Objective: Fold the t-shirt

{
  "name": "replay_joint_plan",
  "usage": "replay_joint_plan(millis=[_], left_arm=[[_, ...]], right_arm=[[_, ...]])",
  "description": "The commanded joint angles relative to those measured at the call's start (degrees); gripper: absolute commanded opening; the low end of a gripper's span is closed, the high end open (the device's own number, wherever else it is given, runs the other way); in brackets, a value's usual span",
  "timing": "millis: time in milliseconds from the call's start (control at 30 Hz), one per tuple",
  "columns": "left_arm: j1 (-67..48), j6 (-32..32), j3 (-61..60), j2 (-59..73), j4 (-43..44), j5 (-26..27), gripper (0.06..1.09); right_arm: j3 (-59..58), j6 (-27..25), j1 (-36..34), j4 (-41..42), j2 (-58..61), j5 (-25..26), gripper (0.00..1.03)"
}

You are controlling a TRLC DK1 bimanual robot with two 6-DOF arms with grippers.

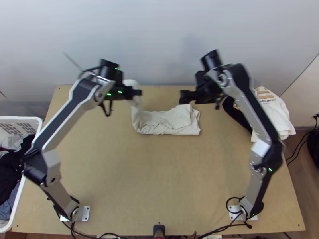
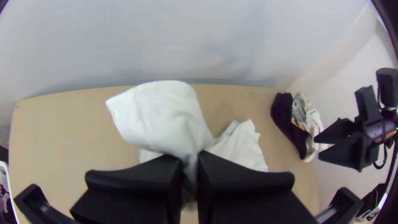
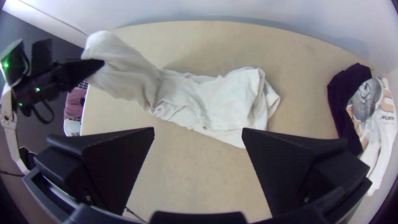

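Nearest the camera, at the bottom of the right wrist view, the right gripper (image 3: 198, 129) had its fingers spread wide, with nothing between them. The left gripper (image 2: 190, 156), left of upper centre in the top view, was clamped on one end of the t-shirt (image 1: 167, 119). Folding looked part done; the next move probably called for laying that raised end neatly over the rest. White and rumpled, the shirt lay as a narrow, uneven bundle at upper centre on the table (image 1: 159, 171).
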Motion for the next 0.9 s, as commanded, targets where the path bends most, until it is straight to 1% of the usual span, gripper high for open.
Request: replay_joint_plan(millis=[0,100,300,433,667,700,733,767,800,833,867], left_arm=[[-8.5,-1.7,3.7,6.9,4.6,-0.8,0.10],[-11.6,-2.0,3.6,10.2,8.9,-4.1,0.10],[-17.6,-3.1,4.4,16.3,17.4,-8.9,0.10],[-21.3,-4.2,9.0,20.9,18.5,-11.2,0.10],[-25.4,-4.2,11.6,27.1,21.1,-13.5,0.10],[-25.7,-4.2,11.9,28.0,21.7,-14.2,0.13],[-26.1,-4.3,12.3,28.8,21.8,-14.8,0.28],[-26.3,-4.3,13.1,29.6,21.3,-14.5,0.54],[-26.6,-4.3,14.9,30.3,19.6,-13.9,0.76],[-26.9,-4.3,18.3,31.7,15.8,-13.3,0.93],[-27.1,-4.3,22.0,32.7,11.7,-12.4,1.05]], right_arm=[[-3.8,0.7,-5.5,-2.6,-8.6,0.0,0.98],[-6.3,0.7,-8.4,-2.6,-10.8,-0.1,0.98],[-7.8,1.5,-11.5,-2.8,-12.5,0.1,0.98],[-9.2,2.0,-14.0,-3.4,-12.5,0.3,0.98],[-11.1,2.0,-17.6,-3.6,-13.9,0.3,0.98],[-11.3,2.0,-17.9,-3.6,-14.1,0.3,0.98],[-11.5,2.0,-18.0,-3.6,-14.3,0.3,0.98],[-11.7,2.0,-18.0,-3.7,-14.6,0.3,0.98],[-12.1,2.0,-18.0,-3.7,-15.0,0.3,0.98],[-12.5,2.0,-18.0,-3.7,-15.3,0.3,0.98],[-13.2,2.0,-18.1,-3.7,-15.7,0.3,0.98]])
